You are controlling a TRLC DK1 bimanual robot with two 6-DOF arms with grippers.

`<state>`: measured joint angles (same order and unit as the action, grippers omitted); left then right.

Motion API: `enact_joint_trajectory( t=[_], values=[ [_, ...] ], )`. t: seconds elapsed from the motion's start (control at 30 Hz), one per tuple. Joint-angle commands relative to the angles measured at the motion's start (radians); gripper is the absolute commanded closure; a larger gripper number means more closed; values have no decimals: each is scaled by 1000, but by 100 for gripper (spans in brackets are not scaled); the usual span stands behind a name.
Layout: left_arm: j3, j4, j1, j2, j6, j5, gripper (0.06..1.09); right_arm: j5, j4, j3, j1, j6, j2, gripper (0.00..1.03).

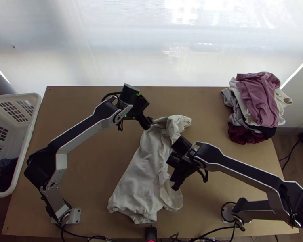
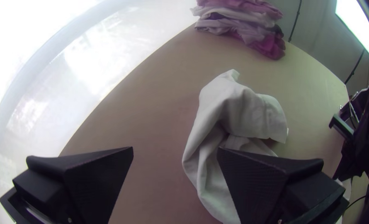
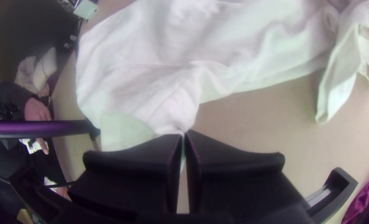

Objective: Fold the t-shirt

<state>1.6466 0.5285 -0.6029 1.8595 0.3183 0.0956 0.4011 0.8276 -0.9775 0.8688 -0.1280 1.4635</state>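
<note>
Your shirt (image 1: 137, 181) lies lengthwise on the counter (image 1: 91, 169), in the middle between the two arms' bases, running from the near edge up past the counter's center. It is off-white. The part toward you is spread fairly flat with some wrinkles, while the far end is bunched into loose folds that bend over to the right.

Your left claw (image 1: 148, 123) is at the left side of that bunched far end. In its wrist view, the left claw (image 2: 175, 149) has its two fingers spread wide, with the shirt's edge and bare counter showing in the gap; you can't tell whether either finger touches the cloth.

Your right claw (image 1: 175, 185) is at the right side of the shirt, nearer to you. In its wrist view, the right claw (image 3: 183, 133) is pressed together at the tips, pinching a gathered bit of the shirt's side.

At the counter's far right you have a pile (image 1: 258, 97) of clothes, pink on top and dark red at the bottom. A white basket (image 1: 31, 129) stands at the left, with dark clothes (image 1: 5, 173) inside.
</note>
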Motion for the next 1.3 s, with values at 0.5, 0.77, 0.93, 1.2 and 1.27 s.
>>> enact_joint_trajectory(
  t=[0.5, 0.77, 0.93, 1.2, 1.27],
  values=[
    [41, -200, -215, 67, 151, 26, 10, -1, 97, 145, -258, -2, -252, 100],
    [55, -194, -245, 102, 153, 26, 10, -1, 97, 137, -263, -1, -255, 100],
    [65, -208, -258, 165, 153, 24, 11, -1, 108, 132, -277, 1, -264, 100],
    [111, -220, -235, 247, 196, 3, 11, -1, 122, 126, -284, -2, -281, 100],
    [113, -237, -221, 262, 225, -10, 17, -1, 125, 122, -284, -2, -281, 100]
  ],
)
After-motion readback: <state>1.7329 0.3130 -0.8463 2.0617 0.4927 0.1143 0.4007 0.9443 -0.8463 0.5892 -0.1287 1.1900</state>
